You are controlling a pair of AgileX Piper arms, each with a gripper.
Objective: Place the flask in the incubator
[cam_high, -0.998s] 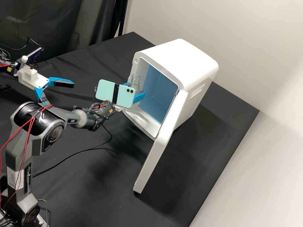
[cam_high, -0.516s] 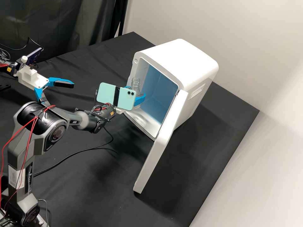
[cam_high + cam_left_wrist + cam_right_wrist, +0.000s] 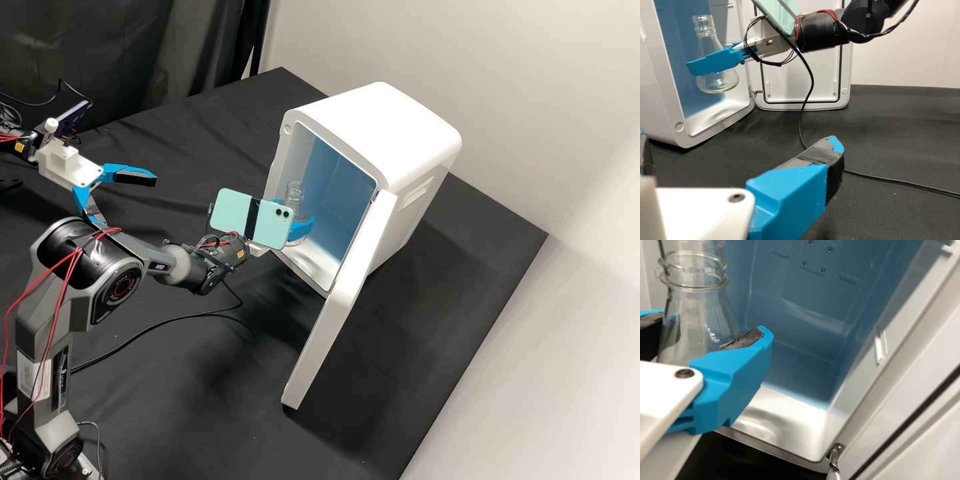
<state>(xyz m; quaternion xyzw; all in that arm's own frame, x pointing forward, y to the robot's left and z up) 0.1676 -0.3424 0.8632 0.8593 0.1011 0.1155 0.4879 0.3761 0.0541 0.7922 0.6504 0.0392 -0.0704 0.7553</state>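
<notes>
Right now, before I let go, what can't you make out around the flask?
- Flask base: in the right wrist view the right gripper's finger covers it, so contact with the incubator floor is unclear.
- Flask body and grip: in the high view the phone on the wrist partly hides them.
- Left gripper: in the left wrist view one finger is cut off by the edge.

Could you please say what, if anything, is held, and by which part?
Right hand: clear glass conical flask, gripped just below its neck. Left hand: nothing.
</notes>
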